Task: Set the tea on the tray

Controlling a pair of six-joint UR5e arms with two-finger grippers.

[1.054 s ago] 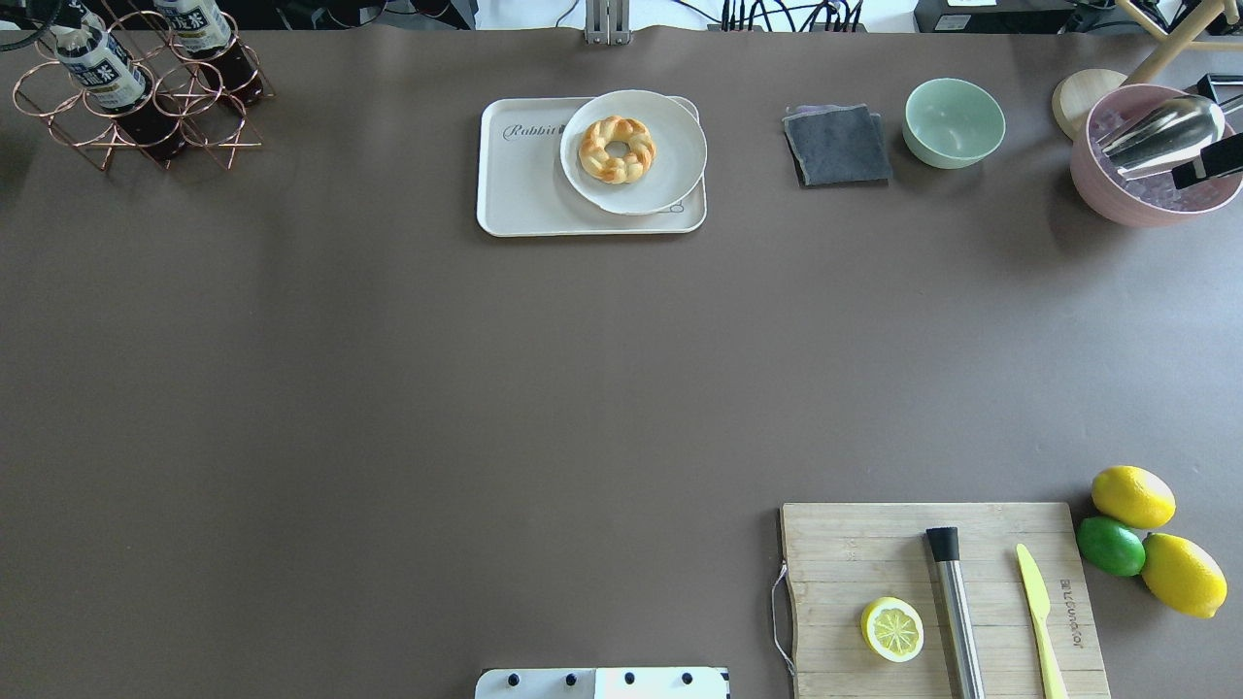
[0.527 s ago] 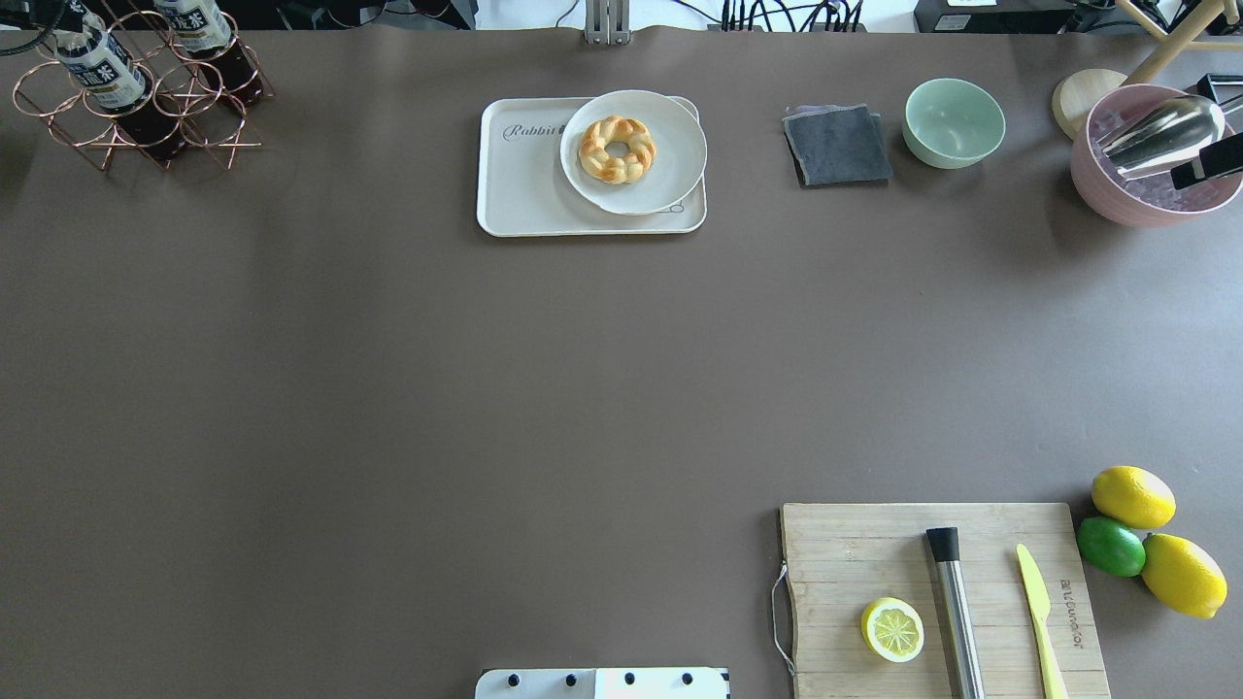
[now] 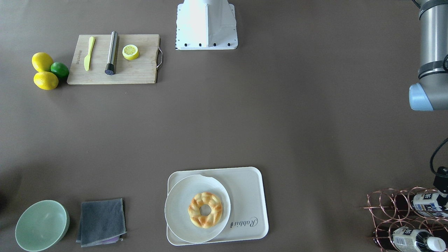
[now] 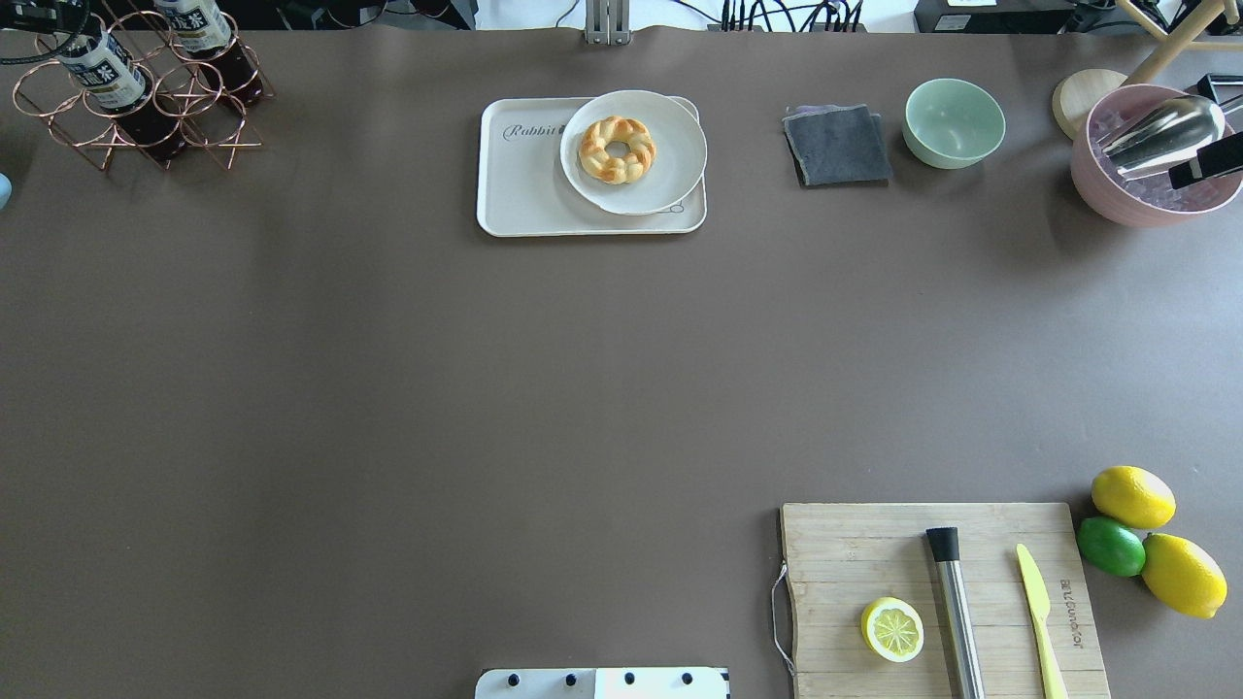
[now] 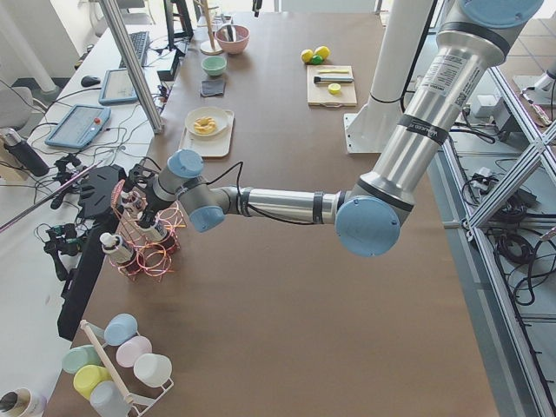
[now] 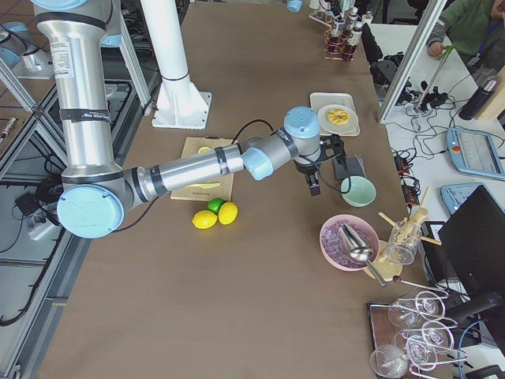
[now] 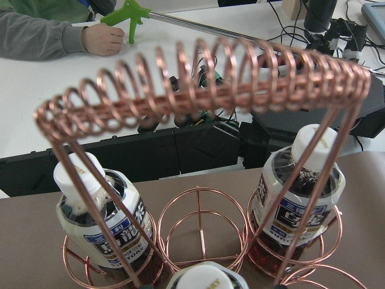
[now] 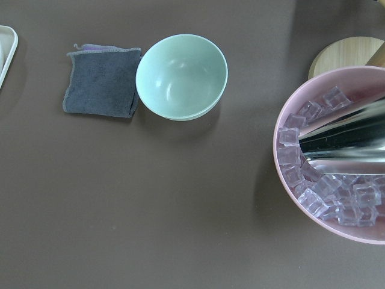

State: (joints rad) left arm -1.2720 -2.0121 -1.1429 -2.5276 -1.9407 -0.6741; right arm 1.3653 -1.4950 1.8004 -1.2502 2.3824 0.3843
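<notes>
The tea bottle [image 4: 105, 78] leans in the copper wire rack [image 4: 58, 126] at the table's far left corner; it also shows in the front view [image 3: 428, 204]. In the left wrist view its white cap [image 7: 204, 278] sits at the bottom edge, with my left gripper [image 7: 210, 286] open on either side of it and only the tips showing. A look-alike bottle [image 4: 199, 27] stands beside it. The cream tray [image 4: 524, 194] lies at the far middle, apart from both grippers. My right gripper [image 6: 313, 180] hovers high near the green bowl; I cannot tell its state.
A white plate [image 4: 670, 146] with a doughnut [image 4: 617, 149] covers the tray's right part. A grey cloth [image 4: 837, 146], a green bowl [image 4: 954, 121] and a pink bowl of ice [image 4: 1136, 184] stand far right. A cutting board [image 4: 874, 553] and lemons [image 4: 1132, 496] are near right.
My left arm has shifted at the rack; a blue joint now shows at the overhead view's left edge. The tea bottle stays in the rack. Nothing else moved.
</notes>
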